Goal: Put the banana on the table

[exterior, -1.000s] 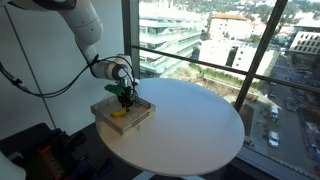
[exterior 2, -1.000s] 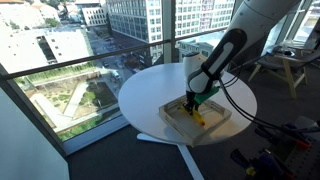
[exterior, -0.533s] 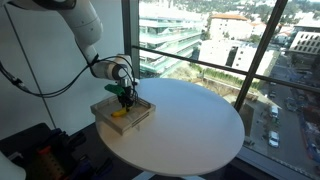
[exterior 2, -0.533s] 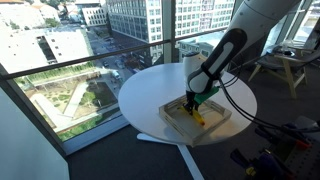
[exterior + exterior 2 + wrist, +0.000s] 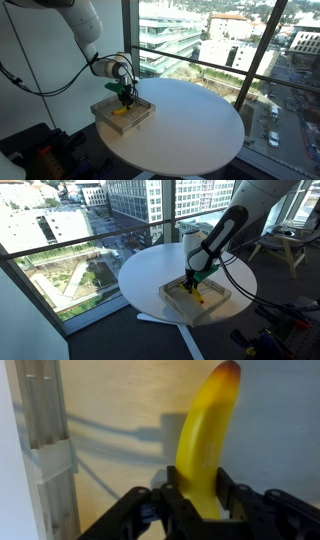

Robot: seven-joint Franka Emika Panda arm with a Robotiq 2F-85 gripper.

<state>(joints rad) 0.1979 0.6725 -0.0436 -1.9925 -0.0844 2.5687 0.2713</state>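
Note:
The yellow banana [image 5: 207,435] fills the middle of the wrist view, with the gripper [image 5: 200,490] fingers pressed on both sides of its near end. In both exterior views the gripper [image 5: 124,98] [image 5: 192,285] reaches down into the shallow tray [image 5: 105,110] [image 5: 215,302], and the banana [image 5: 119,112] [image 5: 197,296] lies low inside it. The tray stands on the round white table [image 5: 190,125] [image 5: 150,275] near its edge. The tray floor [image 5: 110,420] shows behind the banana.
The tray's low wall [image 5: 45,450] runs along the left of the wrist view. Large windows with a dark railing [image 5: 200,65] stand beyond the table. The table's rim [image 5: 130,298] is close to the glass. A stand with cables [image 5: 275,335] is near the robot base.

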